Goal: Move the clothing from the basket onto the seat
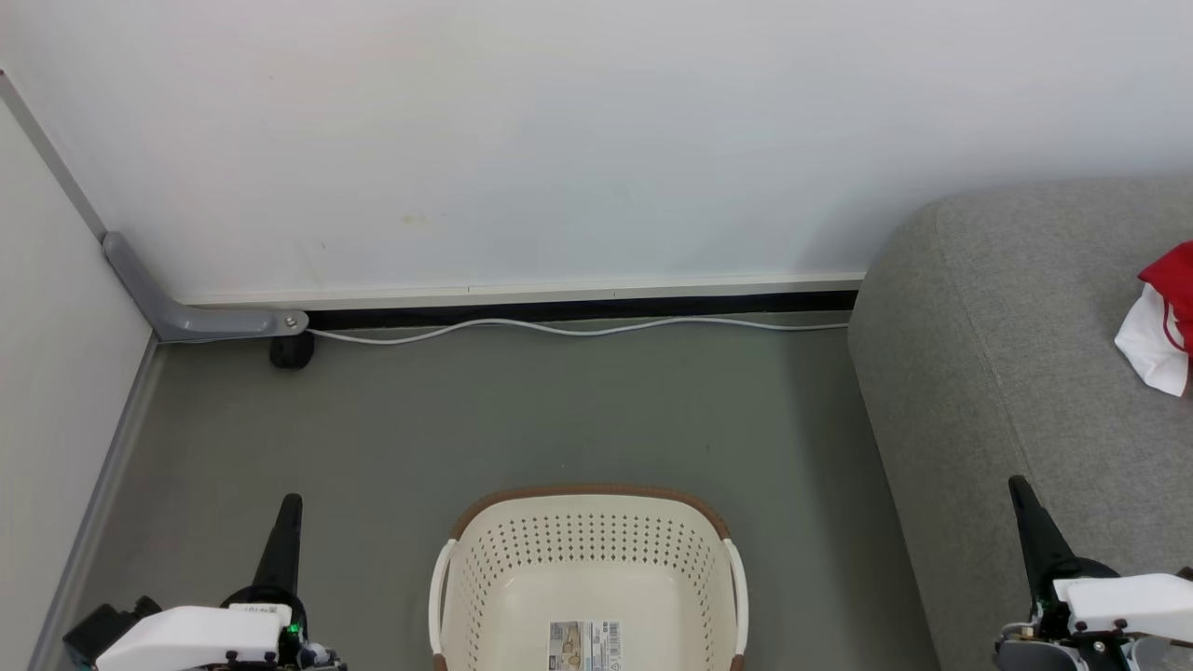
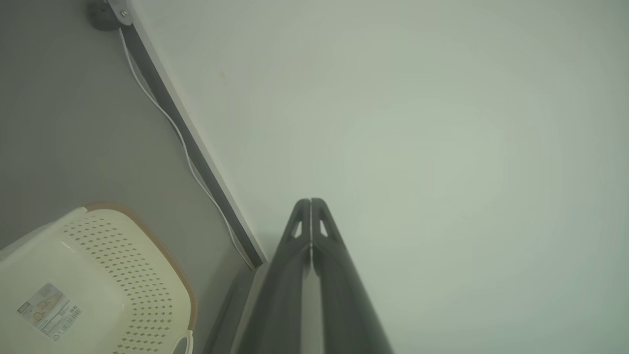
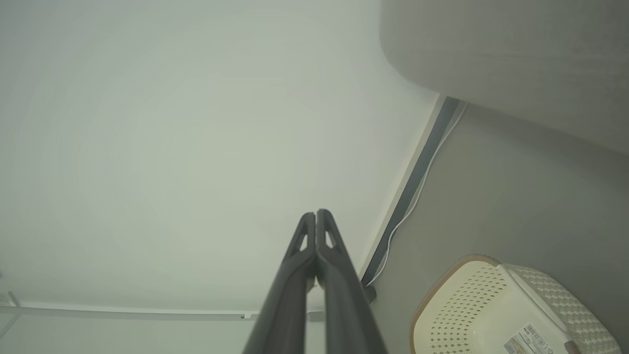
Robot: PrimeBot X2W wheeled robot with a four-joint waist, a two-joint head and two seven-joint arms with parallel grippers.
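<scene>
Partly cropped, clothing [image 1: 1165, 321] lies on seat [image 1: 1016, 363]; left claw [image 2: 310, 204], right claw [image 3: 315, 215] pinched together, empty.

White wall [image 1: 559, 140], grey-green floor [image 1: 559, 410], white cable [image 1: 578, 328]

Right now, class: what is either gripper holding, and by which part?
Nothing. The left gripper and right gripper are both shut and empty.

Cream perforated basket [image 1: 587, 568], grey seat [image 1: 1025, 373], red-and-white clothing [image 1: 1163, 317].
</scene>
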